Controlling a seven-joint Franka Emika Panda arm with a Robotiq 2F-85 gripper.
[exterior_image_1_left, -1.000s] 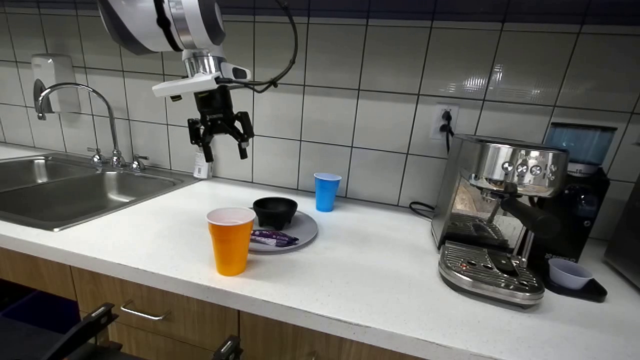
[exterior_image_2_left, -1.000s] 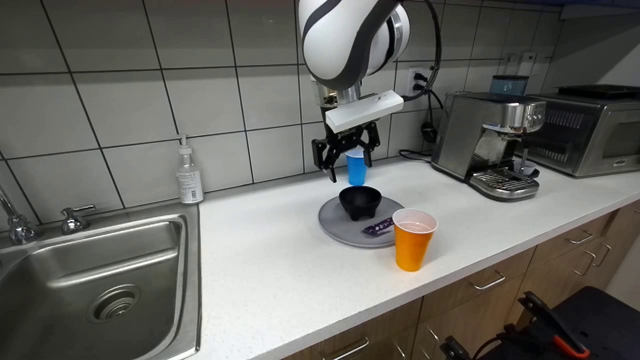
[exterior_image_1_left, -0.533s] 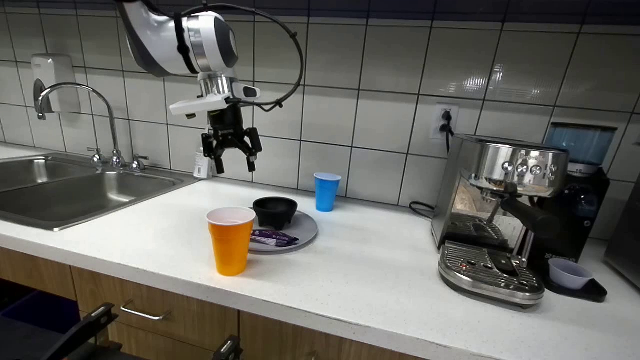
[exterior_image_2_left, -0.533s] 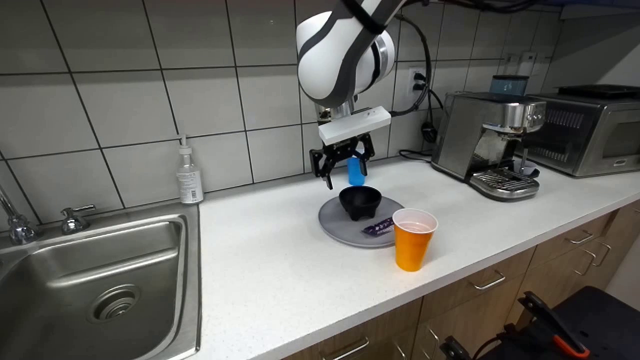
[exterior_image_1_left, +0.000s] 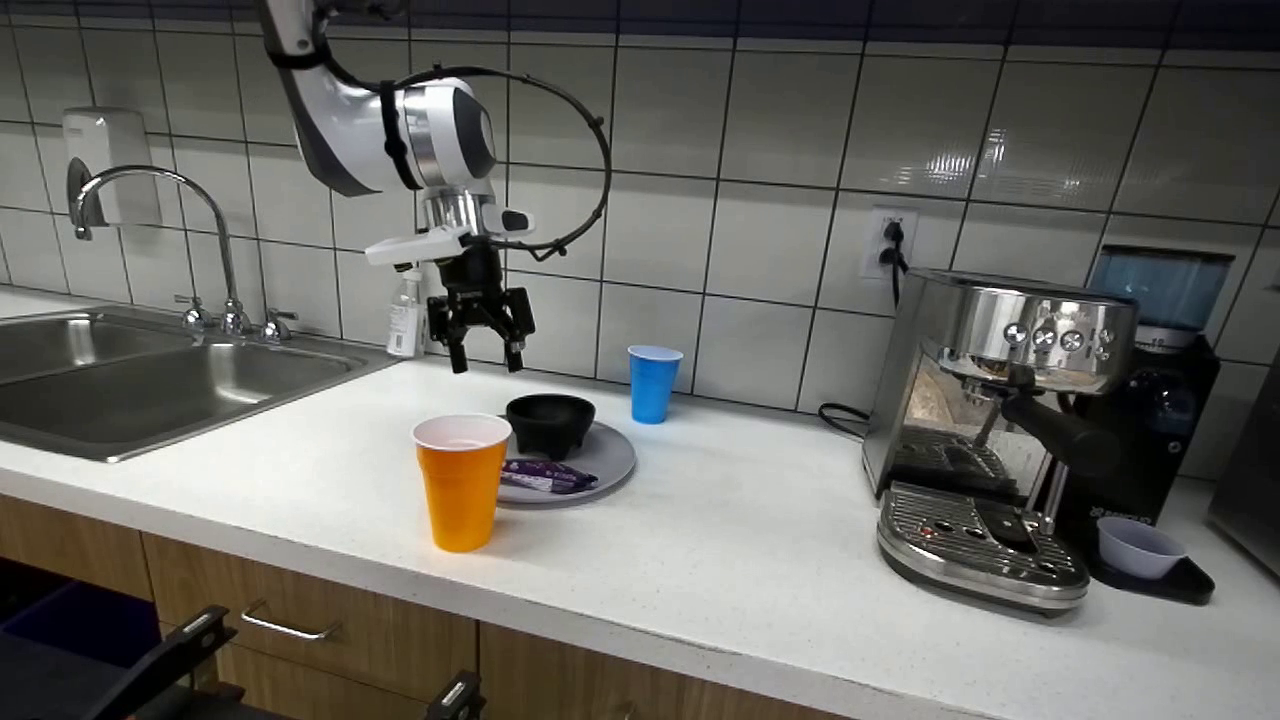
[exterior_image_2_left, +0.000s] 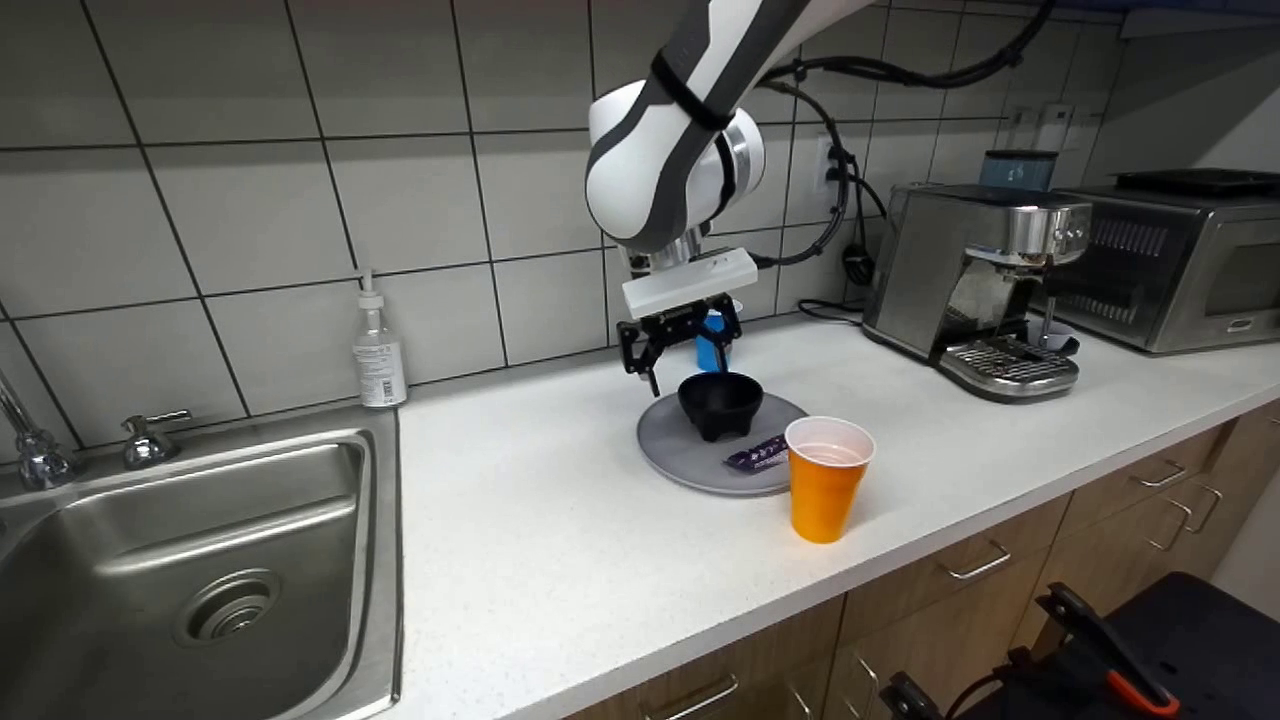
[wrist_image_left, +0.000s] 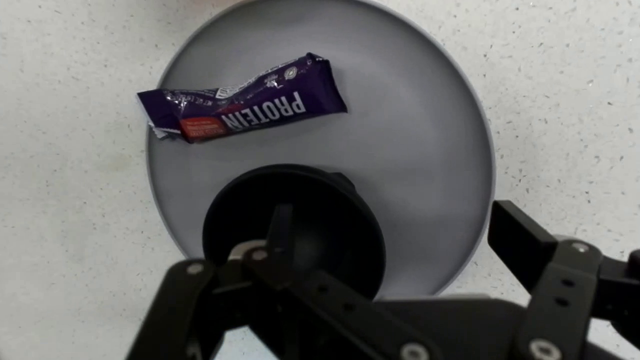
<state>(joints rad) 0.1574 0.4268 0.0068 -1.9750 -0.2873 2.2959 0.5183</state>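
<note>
My gripper (exterior_image_1_left: 487, 362) is open and empty in the air above the counter, near the black bowl (exterior_image_1_left: 548, 425). In an exterior view the gripper (exterior_image_2_left: 688, 378) shows just above and behind the bowl (exterior_image_2_left: 720, 405). In the wrist view the spread fingers (wrist_image_left: 392, 225) point down; one overlaps the bowl (wrist_image_left: 332, 225), the other is beyond the plate's edge. The bowl stands upright on a grey plate (wrist_image_left: 425, 125). A purple protein bar (wrist_image_left: 260, 107) lies on the plate beside it. An orange cup (exterior_image_1_left: 462, 490) stands upright in front of the plate, a blue cup (exterior_image_1_left: 654, 385) behind it.
A steel sink (exterior_image_2_left: 375, 560) with a faucet (exterior_image_1_left: 225, 250) is at one end of the counter. A soap bottle (exterior_image_2_left: 379, 360) stands by the wall. A coffee machine (exterior_image_1_left: 1000, 330), a grinder (exterior_image_1_left: 1165, 400) and an oven (exterior_image_2_left: 1170, 260) are at the other end.
The arm has come down steadily, bringing the open gripper closer to the bowl and plate. The cups, bowl, plate and bar have not moved.
</note>
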